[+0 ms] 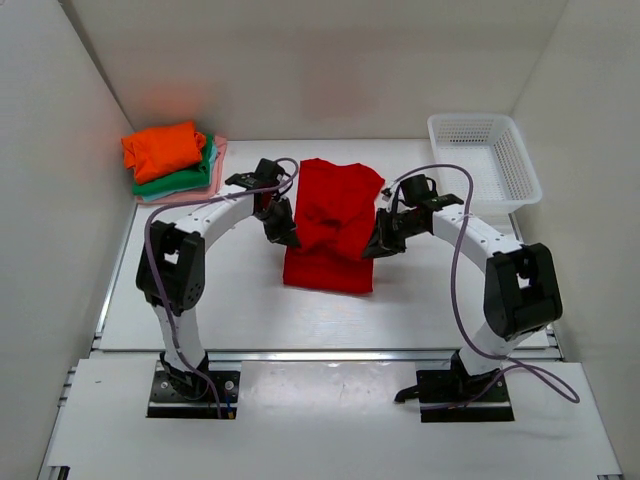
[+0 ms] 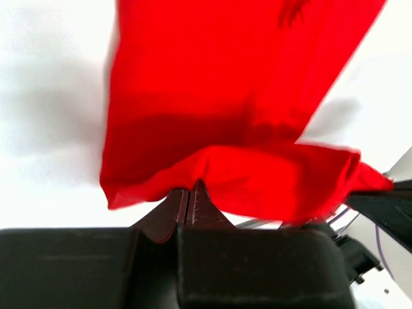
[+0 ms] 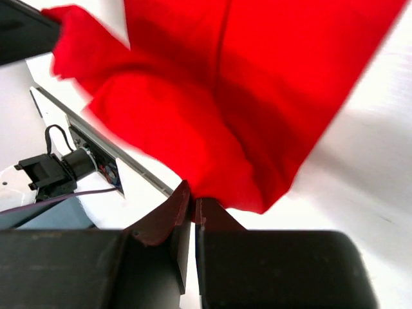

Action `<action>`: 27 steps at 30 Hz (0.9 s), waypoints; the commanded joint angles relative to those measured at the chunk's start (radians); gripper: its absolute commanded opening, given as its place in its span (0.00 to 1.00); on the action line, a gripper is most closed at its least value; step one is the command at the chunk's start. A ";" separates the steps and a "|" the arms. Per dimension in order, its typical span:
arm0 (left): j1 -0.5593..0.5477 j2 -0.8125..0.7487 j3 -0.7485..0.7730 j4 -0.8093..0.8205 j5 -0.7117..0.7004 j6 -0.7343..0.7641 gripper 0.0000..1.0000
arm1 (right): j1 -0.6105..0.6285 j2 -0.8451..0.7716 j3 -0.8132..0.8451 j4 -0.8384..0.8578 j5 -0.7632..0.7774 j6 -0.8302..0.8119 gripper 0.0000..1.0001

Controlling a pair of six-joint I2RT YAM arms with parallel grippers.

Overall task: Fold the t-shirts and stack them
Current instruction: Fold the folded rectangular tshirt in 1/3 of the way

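Stack first, far left corner: the orange t-shirt lies on the green t-shirt and the pink t-shirt. My left gripper is pinched tight on the left edge of the red t-shirt, which lies mid-table. My right gripper is clamped likewise on its right edge. To fold well, I should raise both edges level and move them at one pace, so the cloth does not skew. The white basket stands well off to the right. I judge nothing blocks the fold.
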 commanded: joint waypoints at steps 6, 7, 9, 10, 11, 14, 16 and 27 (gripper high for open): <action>0.051 0.110 0.170 -0.032 -0.011 0.015 0.02 | -0.059 0.095 0.101 -0.029 -0.030 -0.086 0.00; 0.053 0.128 0.183 -0.032 -0.006 0.015 0.00 | -0.059 0.101 0.110 -0.032 -0.023 -0.091 0.01; 0.057 0.161 0.235 -0.035 -0.005 0.017 0.00 | -0.080 0.138 0.136 -0.027 -0.027 -0.109 0.00; 0.056 0.183 0.251 -0.035 -0.005 0.022 0.00 | -0.083 0.150 0.153 -0.027 -0.024 -0.112 0.00; 0.060 0.210 0.281 -0.036 -0.002 0.026 0.00 | -0.092 0.173 0.182 -0.027 -0.012 -0.124 0.00; 0.067 0.277 0.361 -0.023 0.018 0.028 0.16 | -0.112 0.244 0.227 -0.023 -0.006 -0.146 0.00; 0.077 0.305 0.412 0.005 0.050 0.029 0.33 | -0.129 0.297 0.271 -0.012 0.005 -0.161 0.01; 0.131 0.169 0.337 0.039 0.029 0.040 0.50 | -0.145 0.203 0.264 0.098 0.137 -0.115 0.44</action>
